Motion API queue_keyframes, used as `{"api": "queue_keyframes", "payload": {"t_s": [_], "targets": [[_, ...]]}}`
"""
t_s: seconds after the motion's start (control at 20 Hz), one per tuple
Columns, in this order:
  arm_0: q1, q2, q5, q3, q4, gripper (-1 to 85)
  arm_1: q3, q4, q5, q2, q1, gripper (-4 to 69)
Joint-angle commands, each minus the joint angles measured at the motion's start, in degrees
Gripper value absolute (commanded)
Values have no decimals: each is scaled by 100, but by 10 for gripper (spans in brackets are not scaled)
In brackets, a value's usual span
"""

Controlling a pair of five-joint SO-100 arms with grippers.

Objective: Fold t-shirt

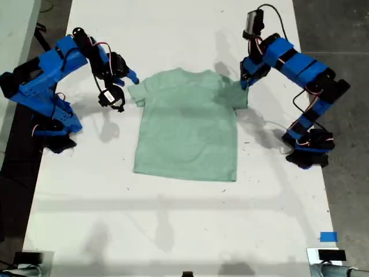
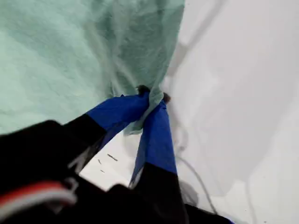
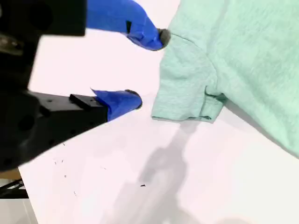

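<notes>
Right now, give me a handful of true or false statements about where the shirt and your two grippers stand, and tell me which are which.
1. My first gripper is shut on the t-shirt sleeve. True.
2. My second gripper is clamped on the other sleeve. False: its jaws are open, just short of the sleeve edge.
3. The t-shirt is already folded in half. False: it lies spread out on the white table.
4. The arm gripping the sleeve is at the exterior view's right. True.
5. A piece of blue tape lies on the t-shirt. False: it sits on the table near the exterior view's lower right corner.
</notes>
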Motion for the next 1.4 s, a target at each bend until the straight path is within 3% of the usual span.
{"api": "queue_keyframes", "payload": {"t_s": [0.0, 0.2, 0.35, 0.6, 0.9, 1.05, 1.1, 1.15, 1.2, 1.25, 1.35], "targets": [[-35, 18, 53, -18, -105, 203, -1916, 650, 448, -360, -606, -13], [-26, 26, 53, 35, -88, 203, -3410, 826, 1143, -1310, -1274, -13], [-26, 26, 53, 62, -97, 203, -3850, 615, 1705, -1582, -1652, -13], [35, 35, 26, 62, -123, 202, -3894, -360, 2206, -1942, -1925, -14], [176, 62, 0, 79, -79, 198, -3902, -1978, 2593, -3278, -2074, -14], [185, 79, 0, 79, -79, 198, -3946, -2312, 2786, -3533, -2250, -13], [185, 79, 0, 79, -88, 198, -4025, -2224, 2786, -3524, -2285, 1], [176, 79, 0, 79, -88, 200, -4184, -2013, 2672, -3524, -2320, 169], [176, 79, 0, 79, -105, 200, -4430, -1679, 2575, -3498, -2338, 282], [176, 79, 0, 79, -123, 200, -4535, -1459, 2391, -3375, -2364, 323], [167, 70, 0, 79, -141, 202, -4597, -1020, 2250, -2936, -2382, 273]]}}
